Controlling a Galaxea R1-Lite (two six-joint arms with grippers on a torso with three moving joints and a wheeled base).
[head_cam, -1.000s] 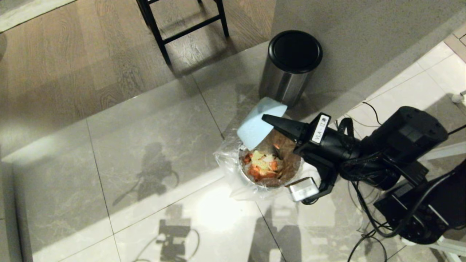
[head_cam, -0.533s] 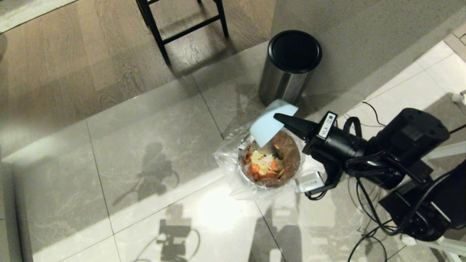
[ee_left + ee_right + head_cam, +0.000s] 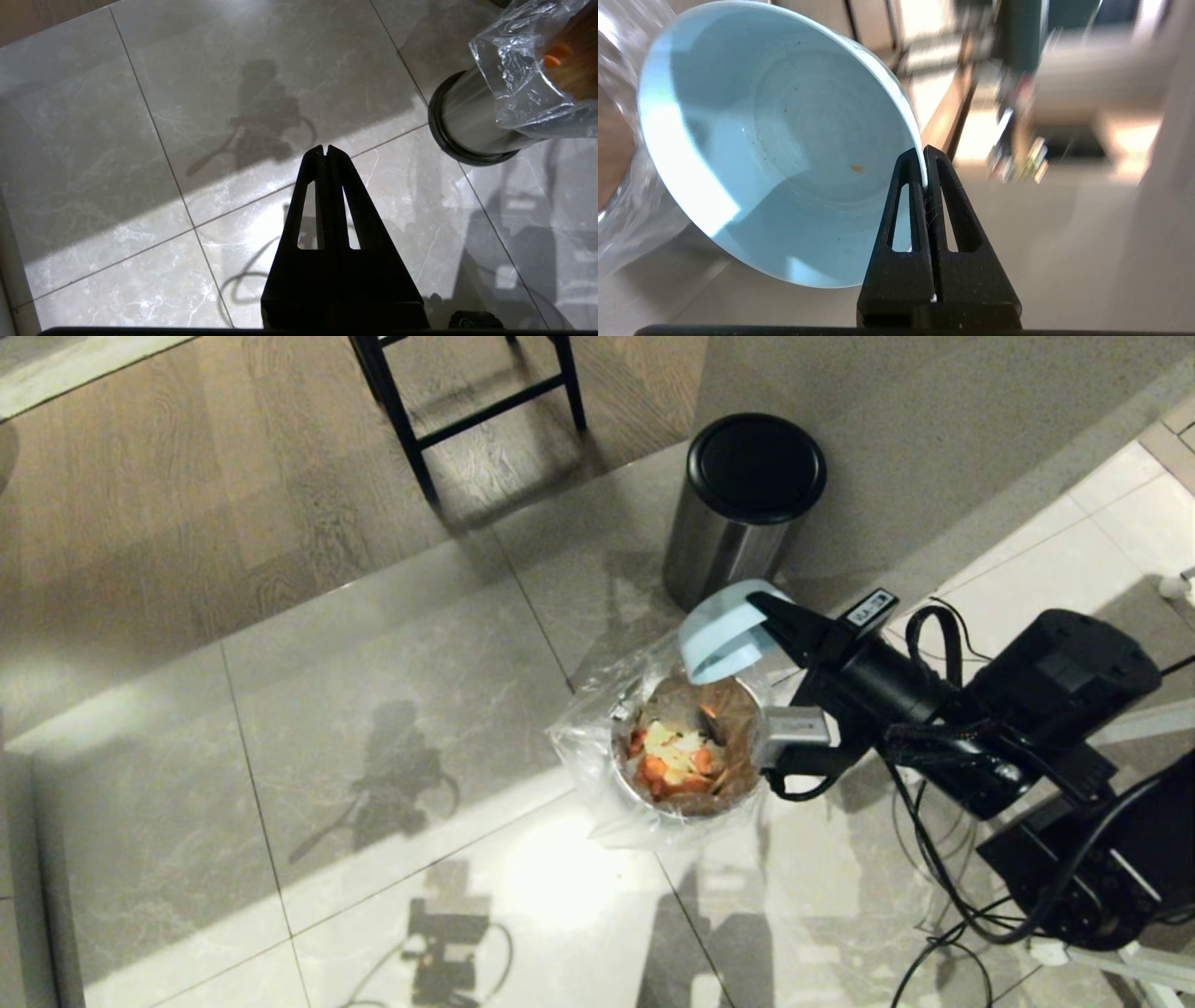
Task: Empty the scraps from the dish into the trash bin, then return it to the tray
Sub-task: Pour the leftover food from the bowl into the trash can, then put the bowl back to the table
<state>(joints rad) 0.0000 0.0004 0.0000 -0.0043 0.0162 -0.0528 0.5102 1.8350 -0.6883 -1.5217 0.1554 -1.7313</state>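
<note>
My right gripper (image 3: pixel 764 607) is shut on the rim of the pale blue dish (image 3: pixel 721 633), holding it tilted on edge just above the far rim of the trash bin (image 3: pixel 691 751). In the right wrist view the dish (image 3: pixel 775 144) is nearly bare inside, with only an orange speck, and my right gripper (image 3: pixel 923 154) pinches its rim. The scraps (image 3: pixel 677 761), orange and pale pieces, lie inside the bag-lined steel bin. The left gripper (image 3: pixel 325 150) hangs shut over the floor, with the trash bin (image 3: pixel 472 121) off to its side. The tray is out of view.
A taller steel bin with a black lid (image 3: pixel 742 504) stands on the tiles just beyond the trash bin. Black chair legs (image 3: pixel 467 401) stand on the wood floor further back. Cables (image 3: pixel 943 905) trail on the floor by my base.
The right wrist has rolled, turning the dish from mouth-down over the bin towards upright. The dish has also moved sideways, away from the bin's centre. The scraps stay in the bin.
</note>
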